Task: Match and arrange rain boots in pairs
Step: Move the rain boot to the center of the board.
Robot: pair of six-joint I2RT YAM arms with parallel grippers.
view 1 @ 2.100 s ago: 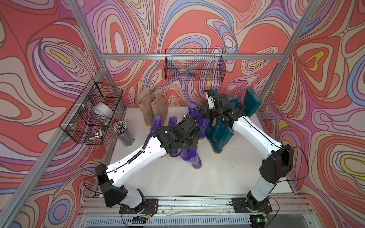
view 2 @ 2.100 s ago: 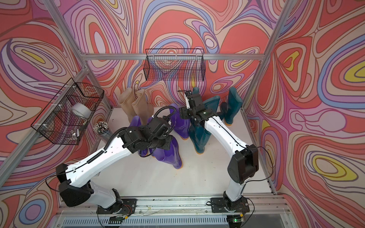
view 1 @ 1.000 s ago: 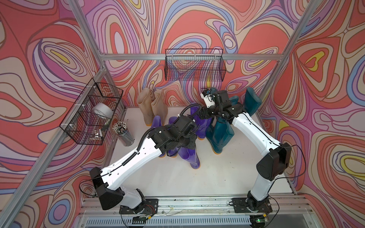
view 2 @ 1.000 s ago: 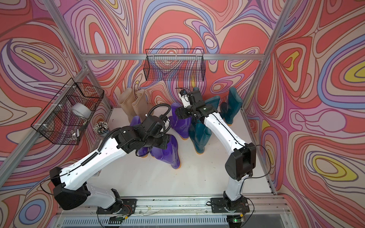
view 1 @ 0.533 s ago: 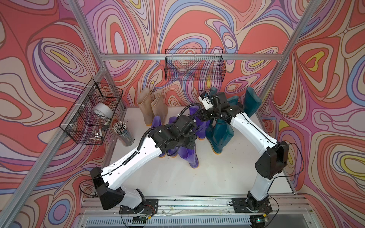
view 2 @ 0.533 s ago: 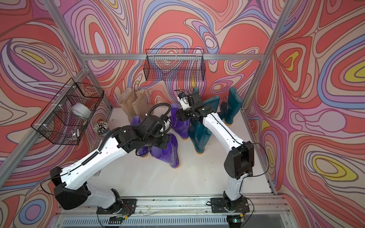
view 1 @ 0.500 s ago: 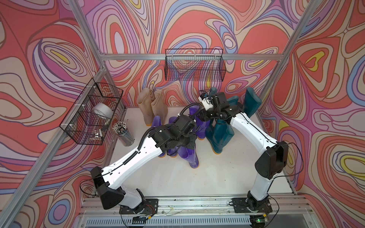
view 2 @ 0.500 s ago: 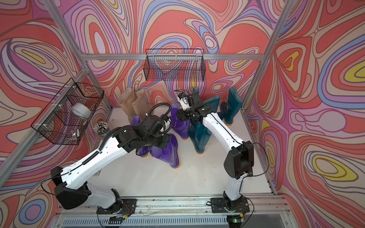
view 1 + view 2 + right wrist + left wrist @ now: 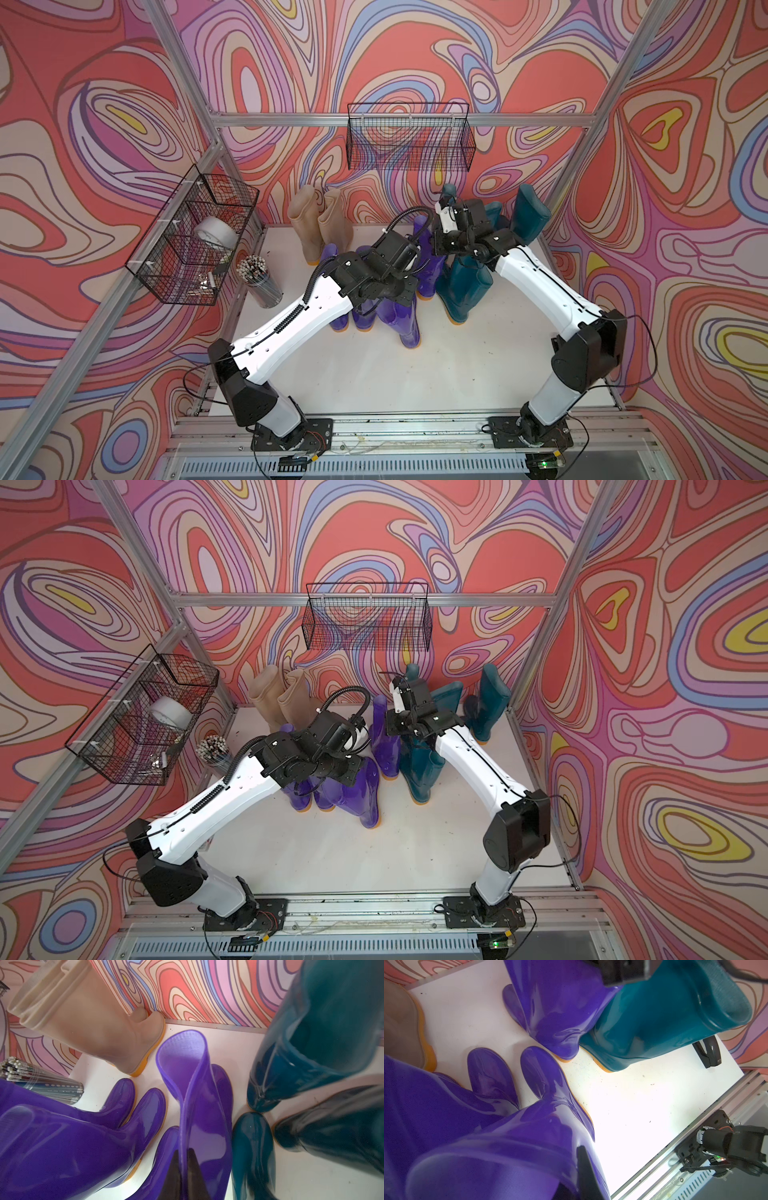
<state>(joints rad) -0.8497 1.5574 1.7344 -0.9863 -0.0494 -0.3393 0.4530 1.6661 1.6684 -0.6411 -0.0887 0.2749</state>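
Note:
Purple rain boots cluster mid-table. My left gripper is shut on the rim of the front purple boot; one finger shows outside the shaft, and the other is hidden. My right gripper is shut on the rim of another upright purple boot, one finger on each side of its wall. Two more purple boots stand under the left arm. Teal boots stand to the right. A beige pair stands at the back wall.
A cup of pencils stands by the left wall below a wire basket that holds a tape roll. Another wire basket hangs on the back wall. A small black tool lies near the teal boots. The front rail carries both arm bases.
The right gripper has barely moved and has shut on the rim of the other purple boot. The left arm still holds its purple boot and has barely shifted.

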